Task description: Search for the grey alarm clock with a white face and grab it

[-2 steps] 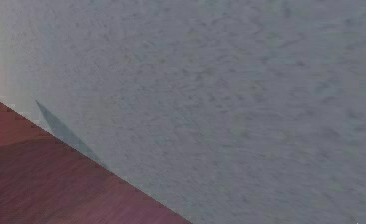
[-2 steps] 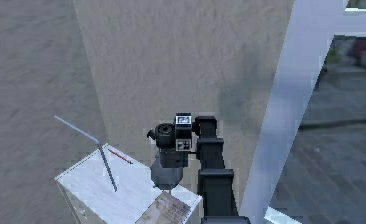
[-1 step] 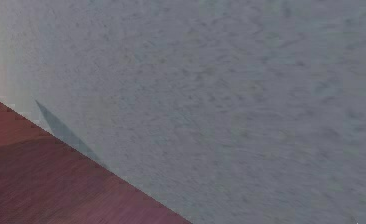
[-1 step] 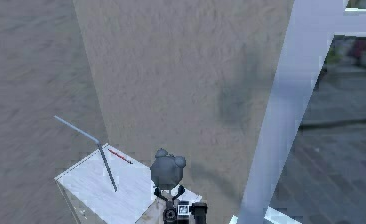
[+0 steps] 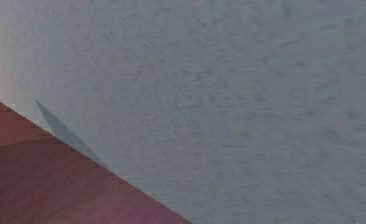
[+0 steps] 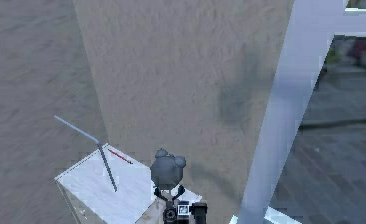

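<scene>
A small grey round thing with two knobs on top (image 6: 168, 169), shaped like an alarm clock, shows near the bottom middle of the arm side view, over the right end of a white tabletop (image 6: 89, 186). Its face cannot be made out. Just below it, at the picture's bottom edge, is the gripper (image 6: 172, 207), a dark body with the white marked squares (image 6: 197, 211) to its right. The grey thing sits right at the gripper's far end above the tabletop, so I cannot tell whether the gripper holds anything.
A thin bent grey rod (image 6: 103, 160) and a short red stick (image 6: 117, 153) are on the white tabletop. Behind stands a brown-grey wall (image 6: 171, 70), with a white post (image 6: 281, 110) and a window at the right. The forward view has a grey wall (image 5: 221, 90) close ahead over red-brown floor (image 5: 41, 180).
</scene>
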